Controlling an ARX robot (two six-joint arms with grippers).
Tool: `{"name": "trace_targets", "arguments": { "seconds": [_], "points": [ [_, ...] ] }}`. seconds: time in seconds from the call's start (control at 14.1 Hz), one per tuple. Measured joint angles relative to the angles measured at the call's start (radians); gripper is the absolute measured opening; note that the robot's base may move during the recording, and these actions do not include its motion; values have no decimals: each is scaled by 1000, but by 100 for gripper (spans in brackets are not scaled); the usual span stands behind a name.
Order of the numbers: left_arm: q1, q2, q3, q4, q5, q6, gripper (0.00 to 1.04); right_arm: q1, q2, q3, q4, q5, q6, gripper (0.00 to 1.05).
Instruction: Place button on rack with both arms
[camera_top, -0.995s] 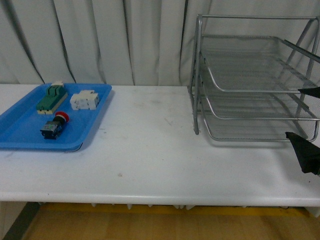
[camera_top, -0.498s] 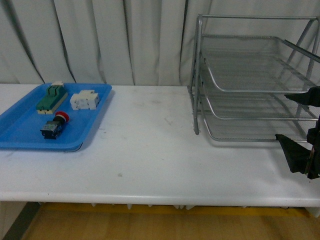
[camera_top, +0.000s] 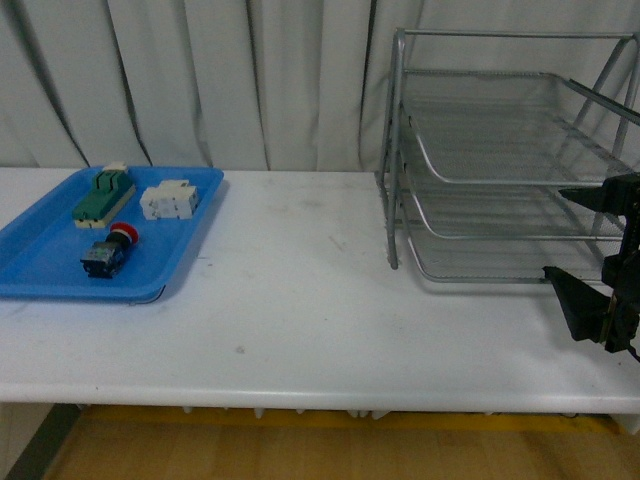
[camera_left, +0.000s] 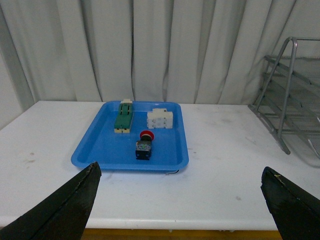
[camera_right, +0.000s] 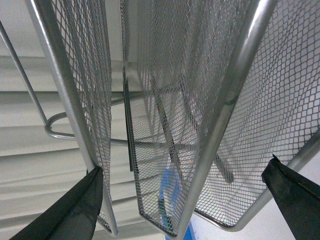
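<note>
1. The small red-capped, dark-bodied push-button (camera_top: 108, 250) lies in the flat blue plastic tray (camera_top: 40, 265), left of frame.
2. A green-and-cream block (camera_top: 103, 197) and a white block (camera_top: 168, 200) share that tray.
3. The silver wire-mesh three-tier rack (camera_top: 480, 180) stands right on the white tabletop (camera_top: 300, 300).
4. The left pincer (camera_left: 180, 171) and the right pincer (camera_top: 556, 238), by the rack, both gape wide, holding nothing.

pale pleated curtain (camera_top: 200, 80) behind white table (camera_top: 300, 300)
</note>
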Motion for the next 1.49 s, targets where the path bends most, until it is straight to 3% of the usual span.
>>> {"name": "trace_targets", "arguments": {
  "seconds": [0.07, 0.28, 0.57, 0.92, 1.49],
  "points": [
    [0, 0, 0, 0, 0, 0, 98, 0, 21, 27, -1, 0, -8, 98],
    [0, 0, 0, 0, 0, 0, 98, -11, 46, 74, -3, 1, -28, 63],
    [0, 0, 0, 0, 0, 0, 98, -26, 90, 133, -16, 4, -8, 4],
    [0, 0, 0, 0, 0, 0, 98, -67, -65, -118, -18, -32, -29, 4],
    [0, 0, 0, 0, 0, 0, 98, -63, -184, -315, -11, -27, -59, 4]
  ]
}}
